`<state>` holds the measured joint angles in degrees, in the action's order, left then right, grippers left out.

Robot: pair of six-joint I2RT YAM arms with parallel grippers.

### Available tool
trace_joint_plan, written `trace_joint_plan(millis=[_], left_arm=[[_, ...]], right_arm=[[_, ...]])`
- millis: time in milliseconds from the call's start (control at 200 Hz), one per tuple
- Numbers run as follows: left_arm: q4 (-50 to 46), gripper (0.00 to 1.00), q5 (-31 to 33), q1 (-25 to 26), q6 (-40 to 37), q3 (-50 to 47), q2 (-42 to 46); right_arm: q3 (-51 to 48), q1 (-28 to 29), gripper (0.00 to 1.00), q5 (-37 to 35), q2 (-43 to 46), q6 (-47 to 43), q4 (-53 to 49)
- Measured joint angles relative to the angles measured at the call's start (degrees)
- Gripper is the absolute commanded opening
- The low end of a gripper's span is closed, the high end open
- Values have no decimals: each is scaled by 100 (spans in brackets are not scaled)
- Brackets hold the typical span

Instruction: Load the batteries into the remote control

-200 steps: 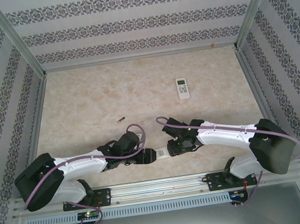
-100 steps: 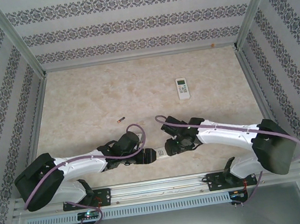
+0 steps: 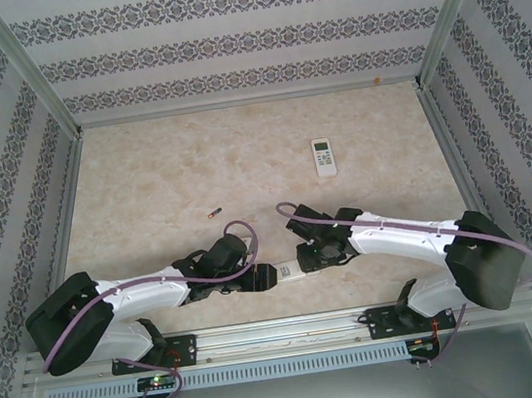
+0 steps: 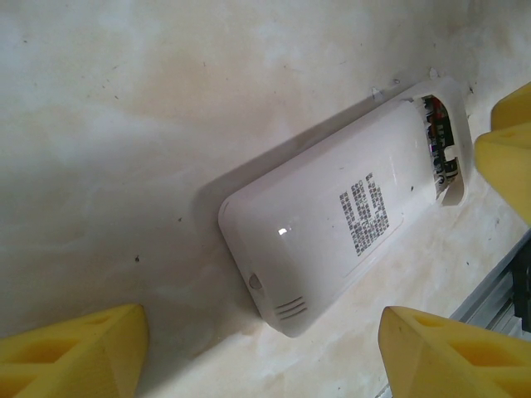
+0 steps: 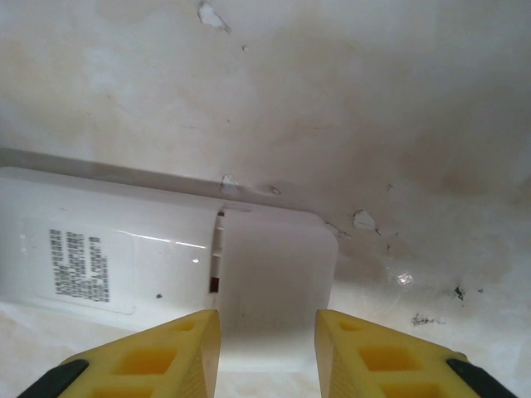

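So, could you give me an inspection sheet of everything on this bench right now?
Surface: beige marbled table, scuffed and speckled.
Job's things: white remote face down between the arms; its battery cover not fully seated, a gap showing; one battery loose on the table.
Clutter: second remote, face up, farther back on the right.
End effectors: left end effector open around the remote's end; right end effector straddles the cover, grip unclear.
Cables: purple cable looped over each wrist.
Surroundings: patterned walls, metal frame.
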<state>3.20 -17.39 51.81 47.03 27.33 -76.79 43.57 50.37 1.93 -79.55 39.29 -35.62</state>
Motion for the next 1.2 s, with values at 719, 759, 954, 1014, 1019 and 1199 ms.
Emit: trace_joint_plan(millis=[719,759,954,1014,1019,1199], left_arm=[[37,65,-24,-7,-28,22,-118],[0,61,-17,-11,-48,59,-195],[-173,44,0,-116,-17,208,-514],[-225,44,-26,-142,24,254,-566],[-229,44,-28,-142,24,258,-568],[-293,49,-55,-168,122,319,-619]], right_arm=[[-157,2,28,90,-238,254,232],[-157,4,28,109,-243,295,240],[-199,160,27,20,-149,726,328],[-317,251,28,-63,-28,970,466],[-326,258,28,-66,-20,990,476],[-470,680,43,-254,365,1408,850]])
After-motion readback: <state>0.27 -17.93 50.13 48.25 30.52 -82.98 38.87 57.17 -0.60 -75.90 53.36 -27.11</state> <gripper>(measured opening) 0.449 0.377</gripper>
